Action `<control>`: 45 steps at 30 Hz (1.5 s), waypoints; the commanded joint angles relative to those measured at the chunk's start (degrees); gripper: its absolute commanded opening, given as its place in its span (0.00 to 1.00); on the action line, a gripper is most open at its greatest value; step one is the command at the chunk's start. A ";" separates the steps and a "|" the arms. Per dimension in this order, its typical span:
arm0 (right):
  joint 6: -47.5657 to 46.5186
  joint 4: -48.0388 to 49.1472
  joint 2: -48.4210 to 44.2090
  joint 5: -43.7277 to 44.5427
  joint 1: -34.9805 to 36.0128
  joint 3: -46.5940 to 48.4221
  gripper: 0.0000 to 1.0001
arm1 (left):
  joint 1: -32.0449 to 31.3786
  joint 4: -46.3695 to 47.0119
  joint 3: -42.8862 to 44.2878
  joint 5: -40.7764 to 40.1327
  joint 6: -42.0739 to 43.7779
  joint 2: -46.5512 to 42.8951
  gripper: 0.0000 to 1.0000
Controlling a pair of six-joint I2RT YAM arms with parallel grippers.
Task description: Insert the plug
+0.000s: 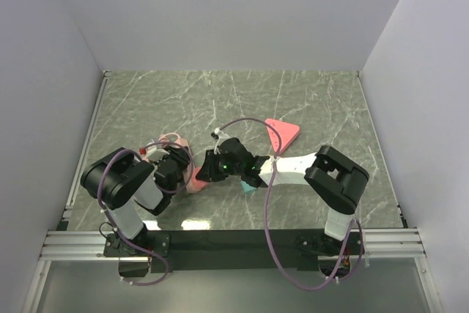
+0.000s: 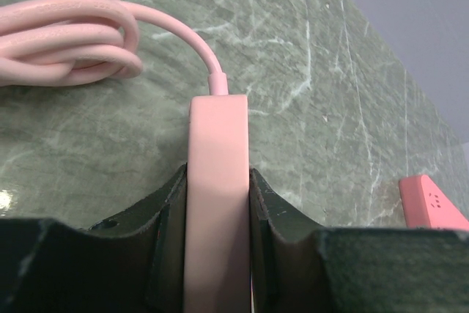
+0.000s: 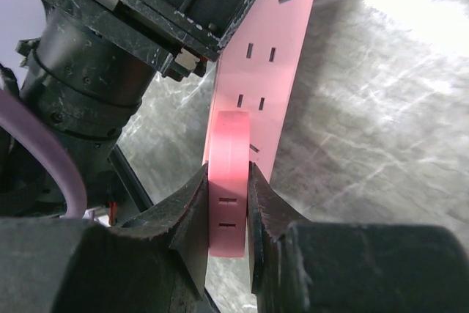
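Roughly midway, judging by the layout. Already gripped: both pieces, held together over the near middle of the table, between the two arms.

In the left hand, pinched across its flat sides: a pink power strip, edge-on to the wrist camera, with its pink cord leaving the far end and lying coiled on the table to the left.

In the right hand, clamped tight between the fingers: a rounded pink plug, slotted along its visible edge. Brought right up against the slotted face of the strip, touching or nearly so. Impossible to tell whether seated in a socket, with the contact side hidden and no prongs visible.

Done, then: picking up and bringing together. Left, most likely: lining up with one pair of slots and pressing home, or confirming a full seat if already in.

Lying unused to the far right of the hands: a pink triangular block.
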 commanded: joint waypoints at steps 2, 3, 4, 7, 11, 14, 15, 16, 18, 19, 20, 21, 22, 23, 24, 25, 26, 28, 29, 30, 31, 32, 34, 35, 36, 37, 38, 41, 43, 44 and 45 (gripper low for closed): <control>0.74 -1.34 6.72 -6.45 6.62 -0.48 0.00 | -2.84 10.33 3.57 0.81 1.10 0.80 0.00; 1.00 -0.81 6.81 -6.63 6.70 -0.57 0.00 | -2.84 9.98 3.57 0.72 1.18 0.45 0.00; 1.27 -0.37 6.99 -7.06 6.79 -0.66 0.00 | -2.84 9.89 3.57 0.55 1.19 0.44 0.00; 1.71 0.25 7.69 -7.59 7.23 -0.40 0.00 | -2.93 9.98 3.66 0.72 1.27 0.27 0.00; 1.09 -0.63 6.90 -6.98 7.58 -0.31 0.00 | -2.93 10.15 3.75 0.64 1.36 0.44 0.00; 0.04 -2.20 5.85 -5.32 7.41 -0.14 0.00 | -2.93 10.41 3.57 1.25 1.89 0.27 0.00; -0.22 -3.25 5.41 -4.87 7.15 -0.05 0.00 | -2.93 10.50 3.57 1.51 2.24 0.27 0.00; -0.40 -3.35 4.80 -4.52 6.88 -0.48 0.00 | -2.93 10.59 3.57 2.38 2.50 0.18 0.00; -1.19 -3.44 2.43 -3.21 5.57 -1.27 0.00 | -2.93 11.73 3.22 3.97 3.20 0.53 0.00; -1.71 -3.88 1.46 -2.42 5.13 -1.71 0.03 | -2.93 12.52 3.04 5.45 3.55 0.79 0.00; -2.24 -4.40 -0.46 -1.54 4.77 -1.72 0.08 | -2.93 14.09 2.78 6.17 3.65 1.14 0.00; -3.64 -5.45 -1.53 -0.75 4.51 -1.80 0.14 | -2.93 14.54 2.43 6.69 3.56 1.76 0.00; -4.35 -6.16 -2.41 1.17 4.42 -1.54 0.29 | -2.93 14.89 2.34 7.05 3.56 2.02 0.00; -6.10 -6.77 -4.07 1.98 4.33 -1.45 0.35 | -2.93 15.07 2.25 7.75 3.73 2.29 0.00; -6.81 -7.91 -4.78 2.94 4.33 -1.10 0.42 | -2.84 15.42 2.25 8.10 3.82 2.55 0.00; -7.43 -8.18 -5.48 4.26 4.33 -0.93 0.53 | -2.93 15.86 2.17 8.63 4.26 2.55 0.00; -8.56 -8.19 -7.14 5.14 4.33 -1.10 0.56 | -2.93 16.30 1.82 9.24 4.44 2.47 0.00; -9.62 -8.45 -8.91 7.07 3.89 -1.36 0.73 | -2.93 16.83 1.72 9.78 5.40 2.12 0.00; -10.06 -8.97 -10.57 7.78 3.80 -1.28 0.80 | -2.93 16.14 1.90 9.78 5.67 1.68 0.00; -11.03 -10.02 -11.55 8.48 3.63 -1.10 0.81 | -2.93 14.82 1.99 10.21 6.10 0.63 0.00; -11.56 -10.38 -12.51 9.45 3.45 -1.36 0.81 | -2.93 14.03 2.08 10.48 6.98 0.01 0.00; -12.26 -11.34 -14.61 11.20 3.19 -1.54 0.81 | -2.93 13.50 2.16 11.09 7.42 -1.04 0.00; -13.05 -13.27 -16.64 12.97 2.66 -1.89 0.82 | -2.93 11.66 2.34 11.79 8.74 -2.19 0.00; -13.67 -14.42 -18.57 16.45 1.88 -2.15 0.82 | -2.93 10.78 2.43 12.15 9.01 -3.41 0.00; -13.93 -16.34 -19.81 17.71 1.52 -2.33 0.83 | -2.93 9.72 2.43 12.58 9.27 -4.12 0.00; -14.20 -17.14 -20.77 18.59 1.08 -3.29 0.85 | -2.84 8.84 2.60 14.15 9.79 -4.82 0.00; -14.55 -17.93 -23.22 19.73 0.56 -3.91 0.85 | -2.93 6.92 2.78 14.87 9.97 -5.52 0.04; -15.34 -19.87 -28.58 22.46 -2.08 -6.81 0.87 | -2.93 1.05 3.13 16.54 10.06 -9.04 0.39; -15.78 -22.15 -31.06 23.95 -4.28 -8.65 0.88 | -2.93 -2.31 3.48 16.81 10.41 -12.11 0.57; -16.04 -22.86 -32.98 24.48 -4.89 -9.09 0.88 | -2.93 -5.37 3.92 16.55 10.59 -14.30 0.67; -16.22 -24.00 -33.96 25.27 -5.42 -9.53 0.89 | -2.93 -7.06 4.01 16.46 10.85 -15.28 0.71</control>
